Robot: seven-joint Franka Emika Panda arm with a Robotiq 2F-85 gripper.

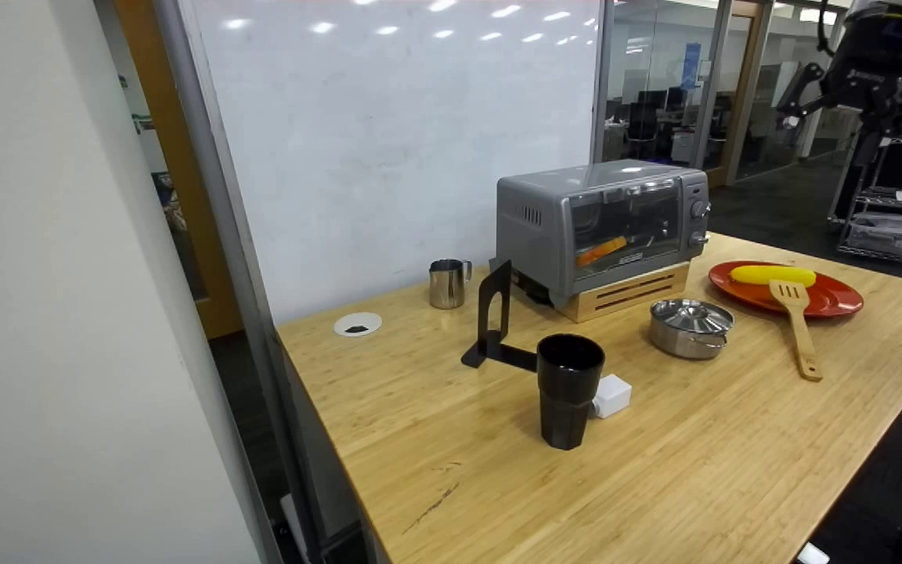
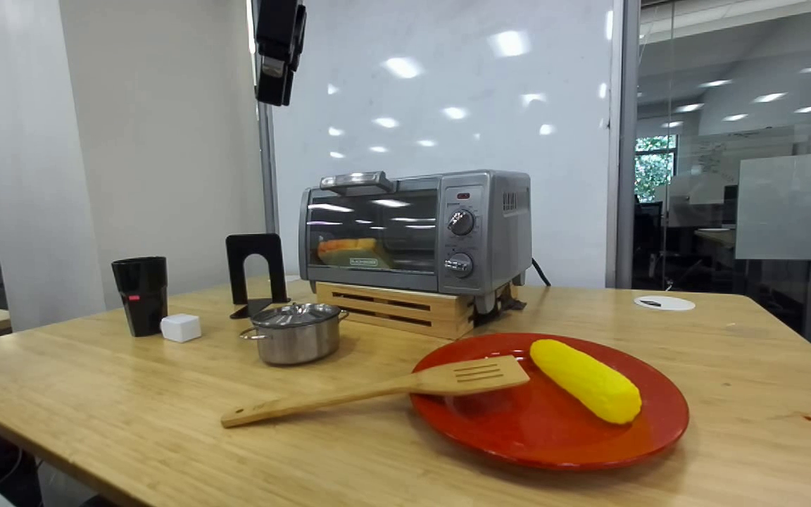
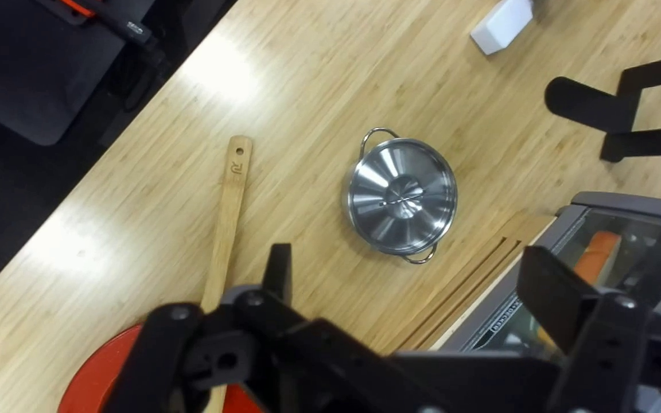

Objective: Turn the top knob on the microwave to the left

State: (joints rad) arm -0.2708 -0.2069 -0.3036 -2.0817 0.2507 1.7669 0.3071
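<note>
The microwave is a silver-grey toaster oven (image 1: 545, 184) with a glass front showing an orange thing inside; it also shows in an exterior view (image 2: 416, 282) and at the right of the wrist view (image 3: 606, 201). Its top knob (image 2: 460, 222) sits on the right-hand panel above a lower knob (image 2: 458, 265); the top knob also shows in an exterior view (image 1: 699, 209). Neither knob shows in the wrist view. My gripper (image 3: 408, 255) is open and empty, high above the table and apart from the microwave. It shows in both exterior views (image 1: 828, 135) (image 2: 275, 88).
The oven rests on a slatted wooden stand (image 2: 405, 310). In front are a lidded steel pot (image 2: 296, 341), a red plate (image 2: 490, 429) with a yellow vegetable (image 2: 588, 384), and a wooden spatula (image 2: 349, 398). A black cup (image 1: 564, 399), white block (image 1: 613, 395) and black bookend (image 1: 490, 313) stand nearby.
</note>
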